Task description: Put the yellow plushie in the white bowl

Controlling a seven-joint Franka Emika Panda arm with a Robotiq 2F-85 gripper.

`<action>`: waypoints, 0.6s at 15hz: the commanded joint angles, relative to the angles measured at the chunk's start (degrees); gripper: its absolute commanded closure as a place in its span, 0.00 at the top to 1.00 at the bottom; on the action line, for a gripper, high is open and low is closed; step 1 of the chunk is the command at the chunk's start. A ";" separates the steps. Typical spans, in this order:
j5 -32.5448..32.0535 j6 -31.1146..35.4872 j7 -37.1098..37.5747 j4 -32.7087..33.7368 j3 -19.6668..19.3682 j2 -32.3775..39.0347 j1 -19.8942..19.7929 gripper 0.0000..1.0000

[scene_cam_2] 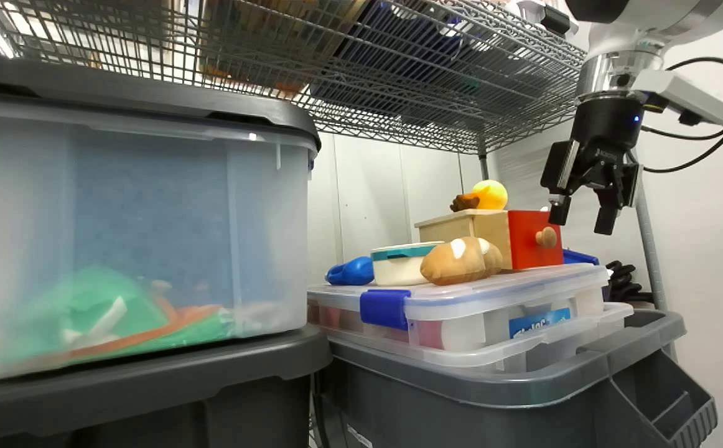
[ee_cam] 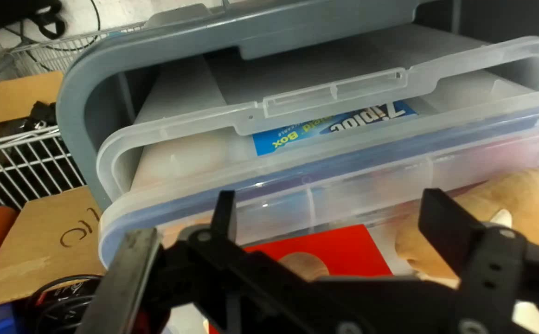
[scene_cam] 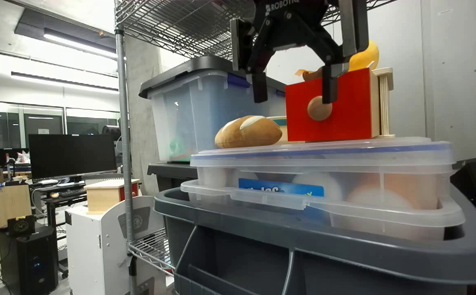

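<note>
A smooth round yellow thing, likely the yellow plushie, sits on top of a wooden box with a red front, in both exterior views (scene_cam: 366, 56) (scene_cam_2: 491, 194). An orange and brown part lies beside it. I cannot make out a white bowl; a cream-white container with a teal upper band (scene_cam_2: 399, 266) stands beside the wooden box. My gripper (scene_cam: 294, 87) is open and empty, fingers down, in front of the red face and apart from it; it also shows in an exterior view (scene_cam_2: 582, 216) and the wrist view (ee_cam: 329, 204). The yellow thing is hidden in the wrist view.
The red-fronted box (scene_cam_2: 526, 239) has a round wooden knob. A tan bread-shaped plush (scene_cam: 248, 132) lies beside it on a clear lidded box (scene_cam: 320, 153), stacked on a grey bin (scene_cam: 324, 233). A blue object (scene_cam_2: 352, 271) lies behind. A wire shelf (scene_cam_2: 399, 81) hangs above.
</note>
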 commanded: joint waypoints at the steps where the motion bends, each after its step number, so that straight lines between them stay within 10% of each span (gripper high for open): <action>1: 1.44 4.47 -0.94 -1.43 0.45 -2.10 0.87 1.00; 9: 1.06 6.88 -1.14 1.74 0.87 -2.18 3.08 1.00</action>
